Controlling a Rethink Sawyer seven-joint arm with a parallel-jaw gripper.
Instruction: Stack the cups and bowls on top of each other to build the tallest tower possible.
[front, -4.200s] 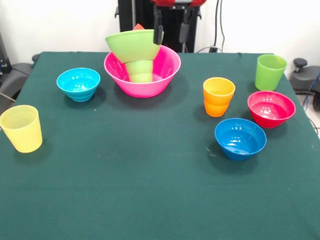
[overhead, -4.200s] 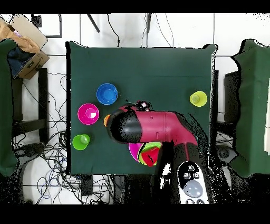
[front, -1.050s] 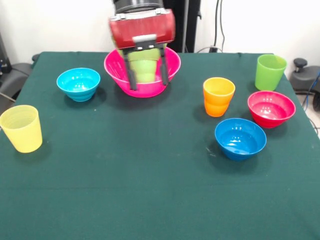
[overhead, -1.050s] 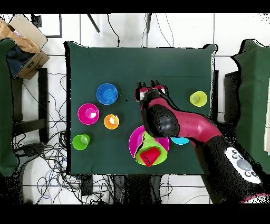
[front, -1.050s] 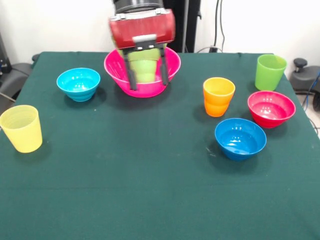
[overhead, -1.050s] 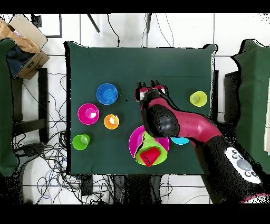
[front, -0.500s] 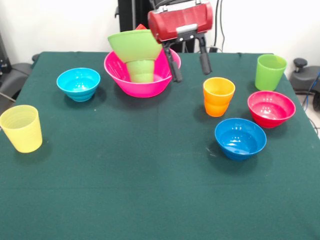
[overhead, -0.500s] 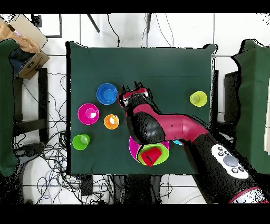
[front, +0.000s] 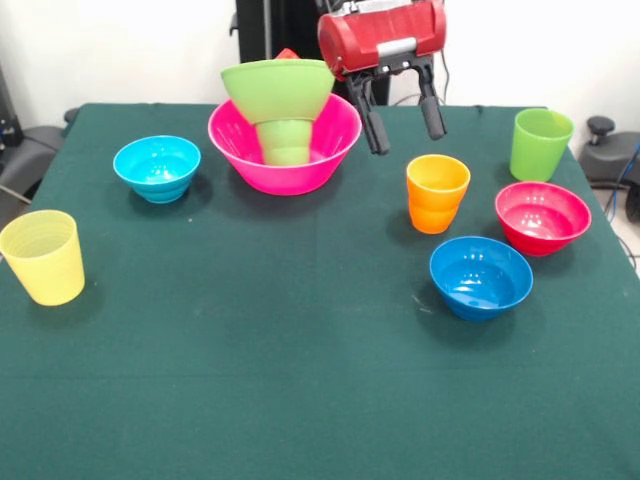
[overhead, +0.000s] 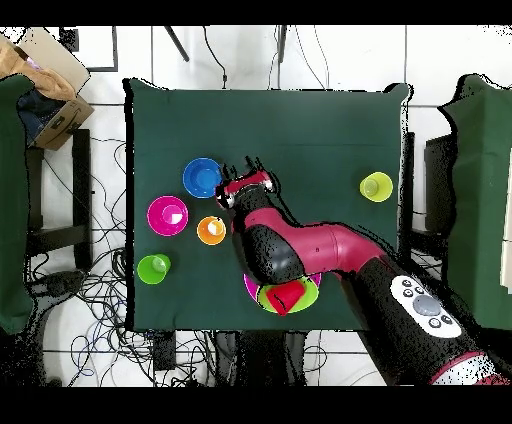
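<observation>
The tower stands at the table's far middle: a large pink bowl (front: 285, 150), a small green cup (front: 283, 142) upright in it, a lime green bowl (front: 277, 90) on that, and a red cup (front: 287, 54) barely showing above. My gripper (front: 409, 142) hangs open and empty to the right of the tower, above and to the front left of the orange cup (front: 437, 193). The overhead view shows my gripper (overhead: 245, 163) beside the darker blue bowl (overhead: 203, 177). The arm hides the light blue bowl there.
A light blue bowl (front: 157, 167) and a pale yellow cup (front: 43, 257) stand at the left. A taller lime green cup (front: 541, 143), a magenta bowl (front: 542, 217) and a darker blue bowl (front: 481, 276) stand at the right.
My gripper has left the lime green bowl's rim and moved right and down toward the orange cup, fingers open. The lime green bowl sits more level on the tower.
</observation>
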